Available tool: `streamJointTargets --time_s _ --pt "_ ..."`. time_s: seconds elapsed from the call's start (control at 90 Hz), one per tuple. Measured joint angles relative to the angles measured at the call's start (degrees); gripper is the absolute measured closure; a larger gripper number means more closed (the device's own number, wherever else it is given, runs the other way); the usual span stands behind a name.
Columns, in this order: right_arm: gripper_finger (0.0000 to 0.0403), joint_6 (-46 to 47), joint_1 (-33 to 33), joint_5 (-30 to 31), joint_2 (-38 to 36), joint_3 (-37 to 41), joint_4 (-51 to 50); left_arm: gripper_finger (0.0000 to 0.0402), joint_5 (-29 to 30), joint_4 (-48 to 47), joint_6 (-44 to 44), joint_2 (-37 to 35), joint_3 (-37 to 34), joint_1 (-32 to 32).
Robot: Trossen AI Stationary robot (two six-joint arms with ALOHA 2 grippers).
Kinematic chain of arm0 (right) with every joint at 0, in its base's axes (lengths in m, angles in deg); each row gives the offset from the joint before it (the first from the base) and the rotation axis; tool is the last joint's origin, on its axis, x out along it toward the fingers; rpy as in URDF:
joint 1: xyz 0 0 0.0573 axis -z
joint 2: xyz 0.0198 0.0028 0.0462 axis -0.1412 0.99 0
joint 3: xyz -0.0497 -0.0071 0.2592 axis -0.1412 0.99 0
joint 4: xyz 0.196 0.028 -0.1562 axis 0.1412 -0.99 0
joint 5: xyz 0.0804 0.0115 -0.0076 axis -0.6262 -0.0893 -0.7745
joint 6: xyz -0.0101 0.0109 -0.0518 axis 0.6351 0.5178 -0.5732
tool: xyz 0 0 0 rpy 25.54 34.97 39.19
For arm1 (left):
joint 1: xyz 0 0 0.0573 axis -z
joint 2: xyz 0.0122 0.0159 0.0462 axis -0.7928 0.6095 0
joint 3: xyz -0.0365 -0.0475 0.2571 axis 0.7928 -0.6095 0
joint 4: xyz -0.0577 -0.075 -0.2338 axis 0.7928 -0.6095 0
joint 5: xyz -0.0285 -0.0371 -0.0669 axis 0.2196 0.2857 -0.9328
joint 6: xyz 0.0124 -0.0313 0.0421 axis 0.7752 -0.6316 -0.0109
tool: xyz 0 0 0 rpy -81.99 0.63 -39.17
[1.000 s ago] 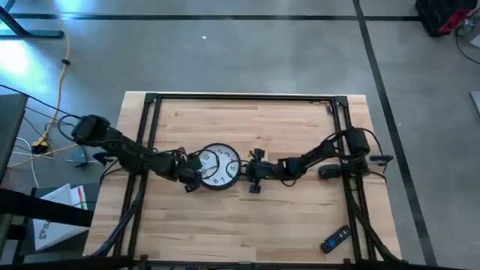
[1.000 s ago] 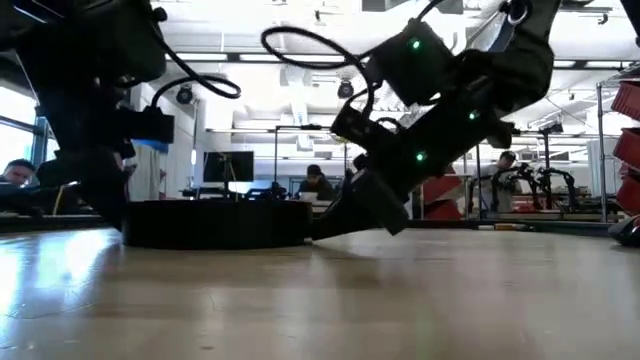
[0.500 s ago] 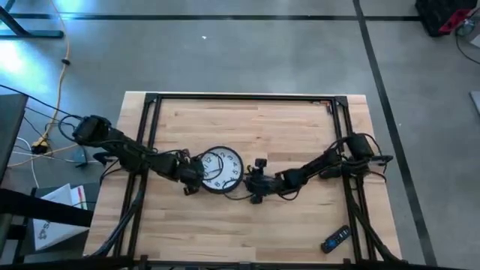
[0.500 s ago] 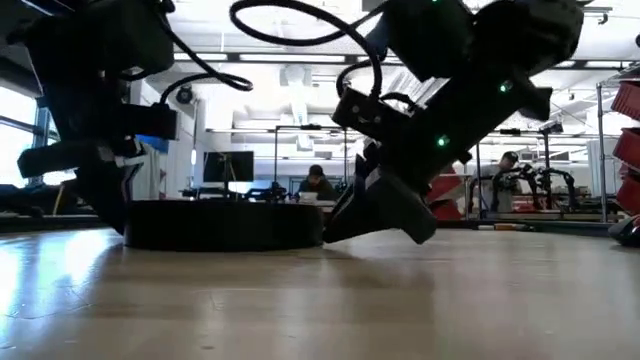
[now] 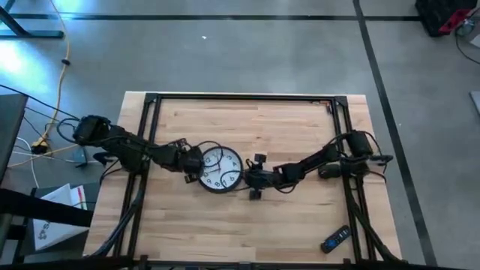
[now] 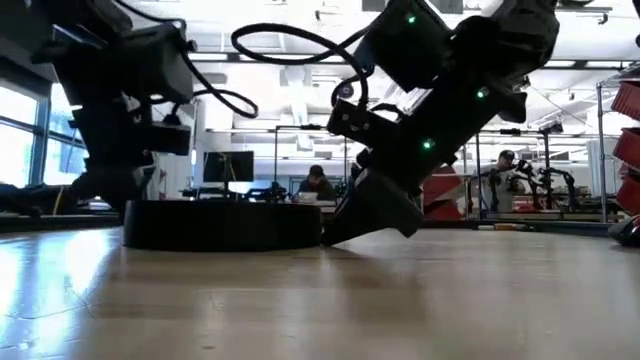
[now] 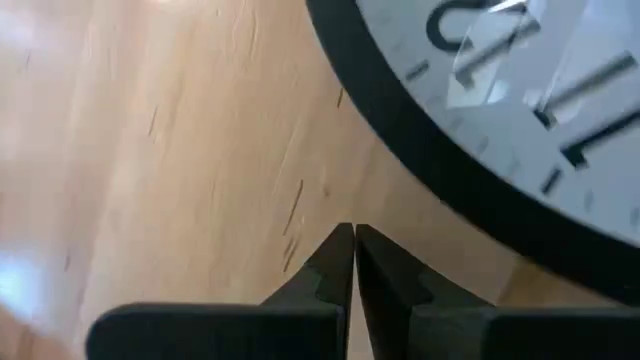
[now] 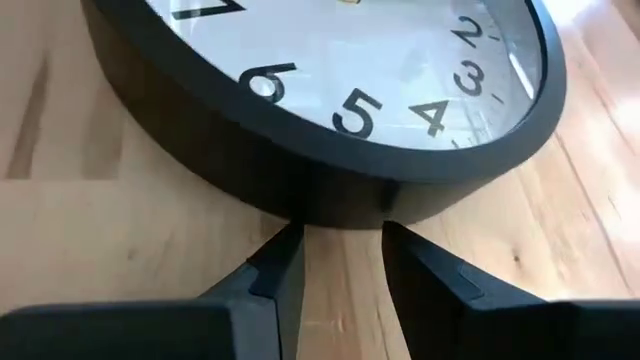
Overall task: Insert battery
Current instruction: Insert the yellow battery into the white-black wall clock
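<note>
Clock (image 5: 220,169) lies face up in the middle of the wooden table (image 5: 247,225), far from every edge. Left gripper (image 7: 353,262) sits beside its rim, fingers pressed together. Right gripper (image 8: 340,262) is at the opposite rim, fingers a little apart. A remote (image 5: 335,239) lies near the table's corner.

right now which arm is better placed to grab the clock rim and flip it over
Right, probably. The right gripper has its fingers open, tips at the clock rim, low on the table. The left gripper has its fingers shut, beside the rim, so it would need to open first.
</note>
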Motion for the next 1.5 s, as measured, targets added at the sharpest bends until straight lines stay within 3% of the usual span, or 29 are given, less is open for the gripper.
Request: streamJointTargets --time_s 0.311,0.567,0.711,0.989,1.244,1.5 --pt "0.0295 -7.44 -4.12 10.45 0.28 -3.83 -1.48 0.0402 -0.29 7.15 2.82 -0.17 -3.17 -0.18" --pt "0.0295 -0.73 -7.3 17.34 0.24 -4.18 -5.89 0.0402 -0.43 7.0 3.51 -0.13 -3.17 -0.16" --pt "0.0295 -2.84 -9.15 16.36 0.22 -4.18 -7.43 0.0402 -0.63 6.96 5.88 -0.13 -3.17 -0.16" --pt "0.0277 -9.7 -7.23 8.62 0.22 -4.97 -10.27 0.0402 -1.72 11.77 11.23 0.0 -3.43 -0.26" --pt "0.0213 -20.73 -7.22 13.56 0.09 -11.28 -27.51 0.0402 -3.37 13.36 11.69 0.04 -3.32 -0.23" --pt "0.0175 -36.02 -7.76 12.7 0.11 -9.8 -22.6 0.0402 -3.3 15.11 12.03 0.06 -3.34 -0.66"
